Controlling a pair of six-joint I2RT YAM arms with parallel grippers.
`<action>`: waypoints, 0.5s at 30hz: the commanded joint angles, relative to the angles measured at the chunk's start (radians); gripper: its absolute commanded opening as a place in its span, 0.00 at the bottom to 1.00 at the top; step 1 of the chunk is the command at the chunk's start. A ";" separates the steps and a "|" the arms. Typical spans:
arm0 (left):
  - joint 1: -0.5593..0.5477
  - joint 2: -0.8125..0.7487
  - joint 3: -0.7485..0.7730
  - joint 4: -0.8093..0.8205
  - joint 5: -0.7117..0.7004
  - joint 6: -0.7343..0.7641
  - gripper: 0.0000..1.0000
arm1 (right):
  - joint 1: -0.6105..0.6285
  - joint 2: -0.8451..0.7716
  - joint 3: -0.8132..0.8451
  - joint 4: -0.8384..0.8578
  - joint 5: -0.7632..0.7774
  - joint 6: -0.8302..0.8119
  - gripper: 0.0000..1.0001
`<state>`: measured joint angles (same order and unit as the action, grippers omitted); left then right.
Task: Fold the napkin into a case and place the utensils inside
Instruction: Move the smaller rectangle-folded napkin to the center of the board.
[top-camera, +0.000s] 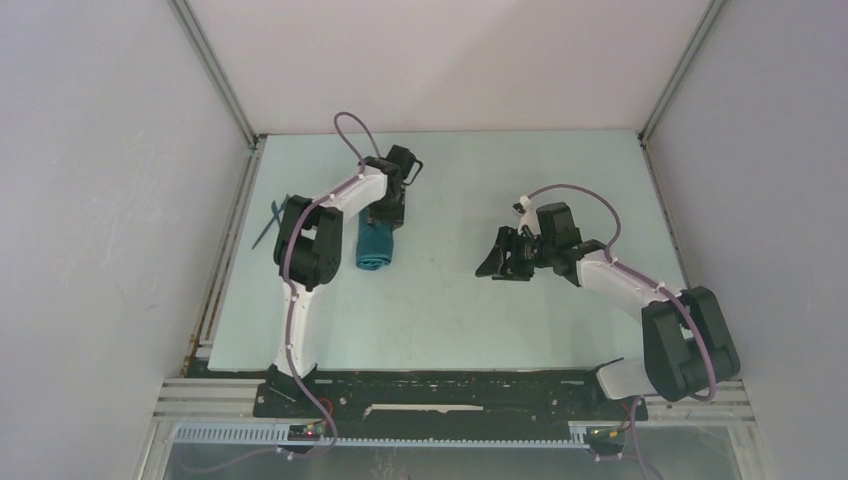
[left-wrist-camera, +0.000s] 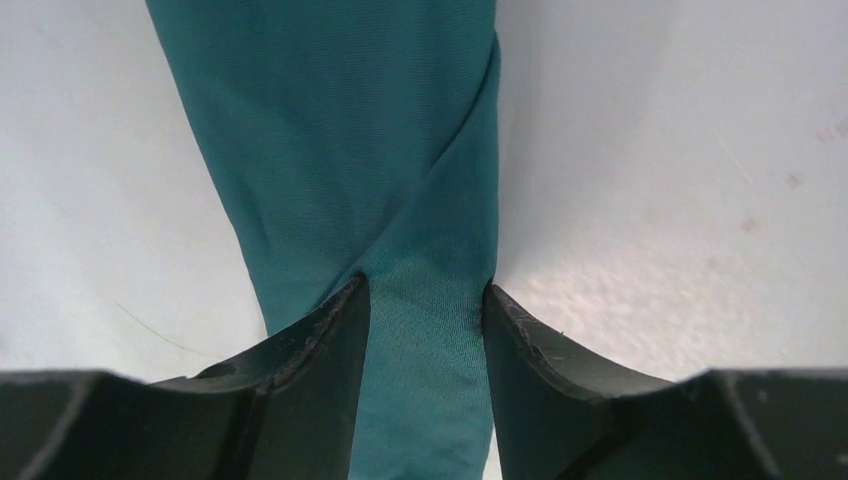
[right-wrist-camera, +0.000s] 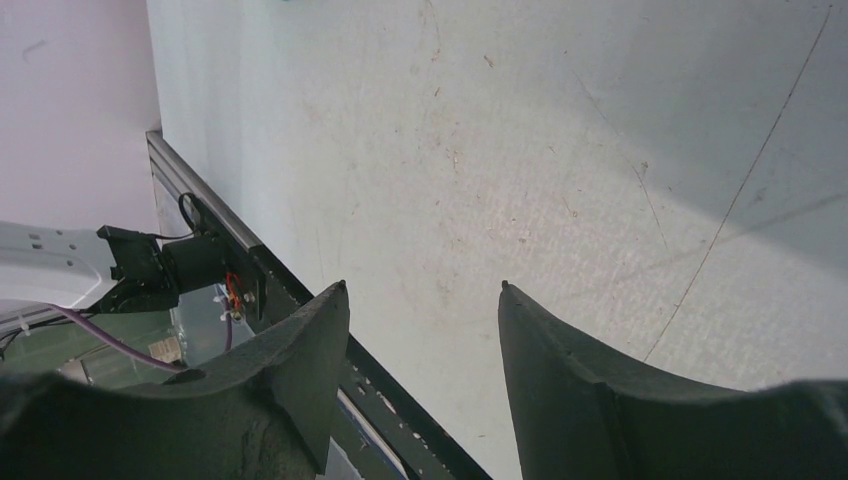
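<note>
Teal napkin (top-camera: 375, 248) folded into a narrow oblong bundle
It lies on the left half of the table (top-camera: 480, 320), its length running away from the arm bases; one layer crosses diagonally over another, and the far end is under the part-open left gripper (left-wrist-camera: 427, 292)

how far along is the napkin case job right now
Looks partly done: the napkin is already a narrow folded bundle. In hand: the left end effector is part open over one end of it, while the right end effector hangs open and empty. Left: what look like the utensils lie apart from the bundle, not yet inside.
</note>
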<state>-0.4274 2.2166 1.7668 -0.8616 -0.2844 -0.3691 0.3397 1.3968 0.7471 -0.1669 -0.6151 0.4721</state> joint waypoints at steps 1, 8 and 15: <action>0.077 0.050 0.100 -0.038 -0.022 0.121 0.52 | -0.011 -0.013 -0.001 0.032 -0.033 -0.014 0.64; 0.174 0.101 0.197 -0.028 0.049 0.236 0.52 | -0.017 0.000 -0.001 0.045 -0.051 -0.006 0.64; 0.219 0.195 0.436 -0.164 0.027 0.193 0.50 | -0.022 0.000 -0.003 0.029 -0.058 -0.014 0.64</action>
<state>-0.2306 2.4020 2.1155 -0.9546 -0.2581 -0.1783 0.3275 1.4006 0.7471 -0.1520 -0.6548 0.4728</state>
